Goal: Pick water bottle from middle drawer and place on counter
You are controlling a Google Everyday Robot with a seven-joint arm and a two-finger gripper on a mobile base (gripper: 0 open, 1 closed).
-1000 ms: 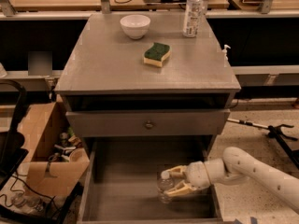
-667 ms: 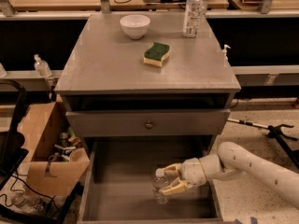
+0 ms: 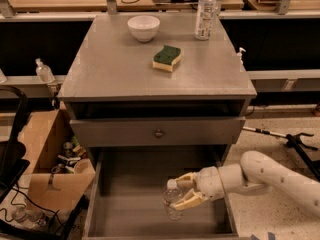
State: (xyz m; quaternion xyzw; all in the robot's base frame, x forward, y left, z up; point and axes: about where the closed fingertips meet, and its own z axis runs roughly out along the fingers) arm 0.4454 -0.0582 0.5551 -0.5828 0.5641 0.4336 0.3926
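Note:
The small clear water bottle (image 3: pixel 172 200) with a white cap is held upright in the open middle drawer (image 3: pixel 125 219), right of the floor's centre. My gripper (image 3: pixel 183 192) reaches in from the right on a white arm, with its tan fingers (image 3: pixel 186 179) on both sides of the bottle, closed around its upper body. The grey counter (image 3: pixel 125 69) is above, at the top of the cabinet.
On the counter stand a white bowl (image 3: pixel 143 27), a green-and-yellow sponge (image 3: pixel 166 58) and a taller labelled bottle (image 3: pixel 205 11). A shallow drawer front with a round knob (image 3: pixel 159 132) is shut above the open drawer. A cardboard box (image 3: pixel 47 159) of clutter sits left of the cabinet.
My gripper and the bottle have shifted up inside the drawer. The things on the counter have not moved.

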